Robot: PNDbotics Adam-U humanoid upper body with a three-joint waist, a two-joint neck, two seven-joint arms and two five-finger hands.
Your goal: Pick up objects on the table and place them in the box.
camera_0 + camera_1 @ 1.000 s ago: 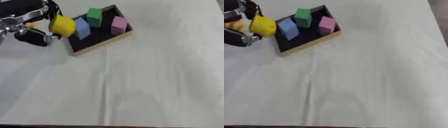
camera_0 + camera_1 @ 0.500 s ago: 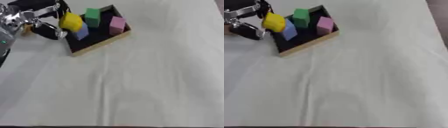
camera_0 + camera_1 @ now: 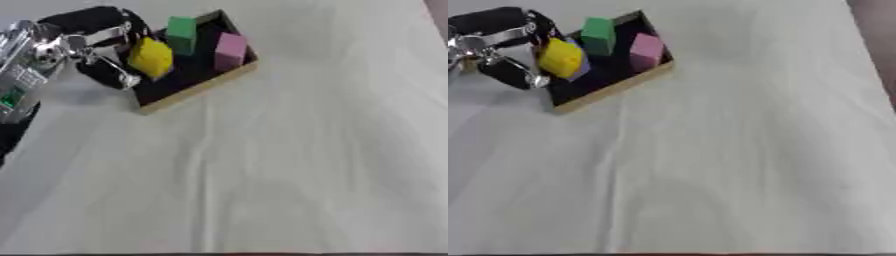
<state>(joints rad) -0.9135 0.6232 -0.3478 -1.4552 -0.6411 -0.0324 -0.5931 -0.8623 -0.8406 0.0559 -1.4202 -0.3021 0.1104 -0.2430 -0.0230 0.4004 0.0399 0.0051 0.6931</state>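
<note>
The yellow block is at the fingertips of the left hand and sits over the left part of the box, above its dark floor; whether its underside touches the floor or another block cannot be determined. The hand's fingers stand open at the block's left side, with one silver finger reaching down along the box's left wall. The arm enters from the upper left corner, silver at the joints and black at the hand. The box is a shallow tray with a black interior and a light wooden rim, lying askew in the upper left area of the table. Inside it, a green block stands upright near the far end and a pink block stands upright toward the right wall; the two are near each other but apart. In the right eye view a small patch of blue shows just beside the lower right edge of the yellow block; its shape is mostly hidden. The table surface is covered with a pale cloth that shows faint creases running toward the near edge. The right hand appears in neither view.
</note>
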